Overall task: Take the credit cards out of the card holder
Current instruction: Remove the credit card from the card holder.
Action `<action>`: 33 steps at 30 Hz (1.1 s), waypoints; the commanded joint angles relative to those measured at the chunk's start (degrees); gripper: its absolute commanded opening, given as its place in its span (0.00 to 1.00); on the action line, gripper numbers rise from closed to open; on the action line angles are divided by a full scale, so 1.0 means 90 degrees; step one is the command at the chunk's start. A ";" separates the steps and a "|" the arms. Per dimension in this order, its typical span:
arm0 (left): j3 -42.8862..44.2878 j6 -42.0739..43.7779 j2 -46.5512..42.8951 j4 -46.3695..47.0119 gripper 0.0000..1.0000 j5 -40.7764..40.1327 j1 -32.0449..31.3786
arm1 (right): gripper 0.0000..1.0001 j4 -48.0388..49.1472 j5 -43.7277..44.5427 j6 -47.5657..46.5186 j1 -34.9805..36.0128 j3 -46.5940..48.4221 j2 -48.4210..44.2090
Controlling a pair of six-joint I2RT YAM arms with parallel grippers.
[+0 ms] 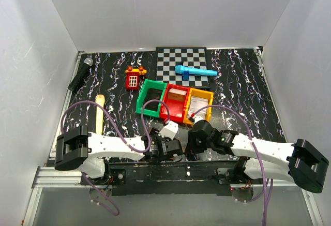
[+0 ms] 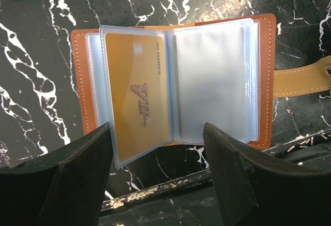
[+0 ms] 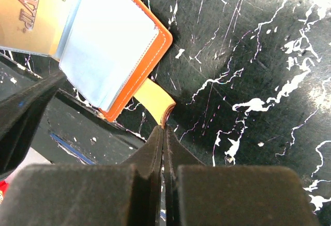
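The card holder (image 2: 265,81) lies open near the table's front edge, an orange-brown wallet with clear bluish sleeves; from above it is mostly hidden under my left gripper. A gold credit card (image 2: 137,91) marked VIP sits inside the left sleeve, also seen in the right wrist view (image 3: 36,9). My left gripper (image 2: 156,127) stands open just at the holder's near edge, with nothing between its fingers. My right gripper (image 3: 164,129) is shut, pinching the end of the holder's tan strap (image 3: 155,99) to the right of the holder (image 3: 108,50).
Green (image 1: 151,98), red (image 1: 175,103) and orange (image 1: 199,103) bins stand just behind the holder. Farther back are a checkerboard (image 1: 170,63) with a blue marker-like toy (image 1: 195,72), a red toy (image 1: 134,77), a microphone (image 1: 81,74) and a wooden stick (image 1: 99,113).
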 commanded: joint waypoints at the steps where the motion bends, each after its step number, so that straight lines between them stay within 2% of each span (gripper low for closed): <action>1: -0.0019 -0.0145 -0.0480 -0.0285 0.69 -0.0482 0.0030 | 0.01 0.0130 -0.0015 -0.0011 -0.0085 -0.0095 -0.0085; 11: 0.0079 -0.0272 -0.1261 -0.0881 0.72 -0.0824 0.0176 | 0.01 0.0013 -0.0093 -0.0215 -0.0388 -0.0115 -0.0085; 14: -0.0106 -0.0078 -0.1700 -0.0454 0.71 -0.0610 0.0205 | 0.01 -0.0026 -0.0093 -0.0332 -0.0573 -0.0115 -0.0123; 16: -0.0408 0.0283 -0.2003 0.0325 0.70 -0.0192 0.0235 | 0.01 -0.0084 -0.0093 -0.0401 -0.0710 -0.0105 -0.0163; 22: -0.1209 0.0460 -0.2425 0.1861 0.56 0.0903 0.0430 | 0.01 -0.0260 -0.0308 -0.0635 -0.1091 -0.0057 -0.0319; 27: -0.1561 0.0364 -0.2200 0.2321 0.48 0.1402 0.0596 | 0.01 -0.0397 -0.0328 -0.0743 -0.1140 0.0041 -0.0300; 29: -0.1707 0.0169 -0.2083 0.2342 0.38 0.1432 0.0683 | 0.01 -0.0465 -0.0318 -0.0763 -0.1140 0.0061 -0.0319; 31: -0.1844 -0.0065 -0.1976 0.2312 0.31 0.1451 0.0810 | 0.07 -0.0524 -0.0289 -0.0802 -0.1150 0.0070 -0.0397; 33: -0.1962 -0.0164 -0.1907 0.2332 0.28 0.1451 0.0830 | 0.29 -0.0592 -0.0327 -0.0841 -0.1150 0.0070 -0.0504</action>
